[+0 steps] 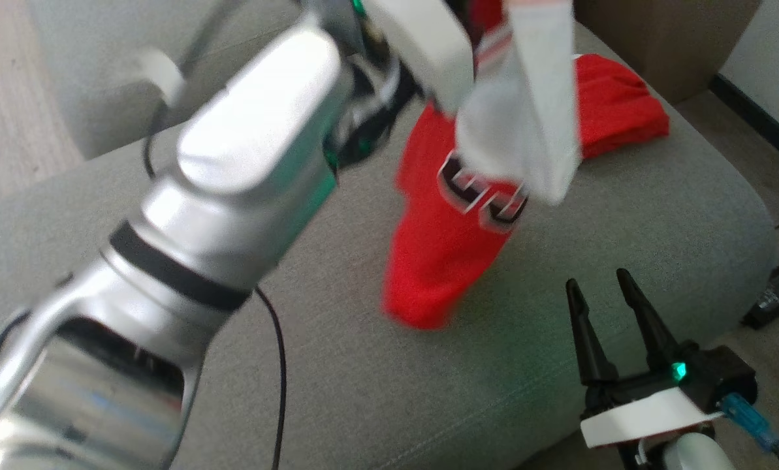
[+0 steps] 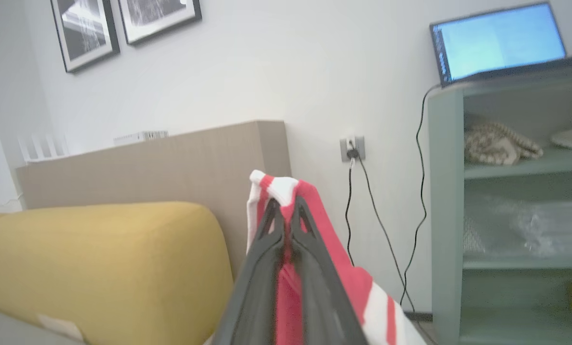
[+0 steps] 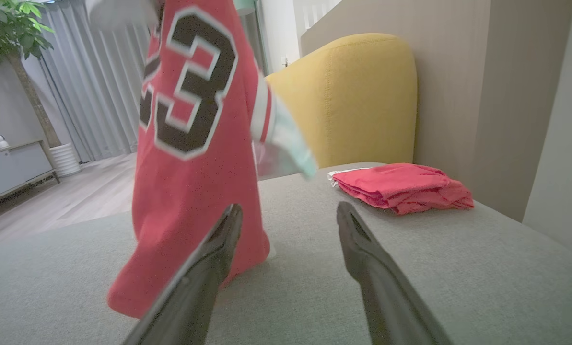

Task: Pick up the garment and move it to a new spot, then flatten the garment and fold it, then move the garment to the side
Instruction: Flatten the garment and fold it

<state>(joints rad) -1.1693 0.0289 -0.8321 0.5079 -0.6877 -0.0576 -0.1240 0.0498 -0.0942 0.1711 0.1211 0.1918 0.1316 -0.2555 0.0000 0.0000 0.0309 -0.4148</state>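
The jersey (image 3: 190, 191) hangs with its long axis close to upright. It runs from the top centre of the right wrist view down to the lower left, where the hem reaches the grey seat cushion (image 3: 458, 268). Its top edge is pinched in the left claw (image 2: 286, 203). At the centre of the left wrist view the two dark fingers press together on a fold of red-and-white striped trim, and cloth spills down both sides toward the bottom edge.

The fabric is a red, finely pitted mesh. Large black numerals edged in white sit on its upper half, facing the right wrist camera. A pale panel with red stripes flares off its right edge. In the head view the jersey is blurred, slanting from the upper centre down toward the middle, beside the silver left forearm (image 1: 232, 163) that crosses from the lower left.

The right claw (image 1: 597, 281) stands at the lower right of the head view over the woven grey upholstery, its tapered black fingers spread with nothing between them. A second red cloth (image 1: 618, 108), a flat crumpled pile, lies at the upper right, well apart from the jersey. A rounded yellow cushion (image 3: 353, 96) with a stitched seam rises behind.
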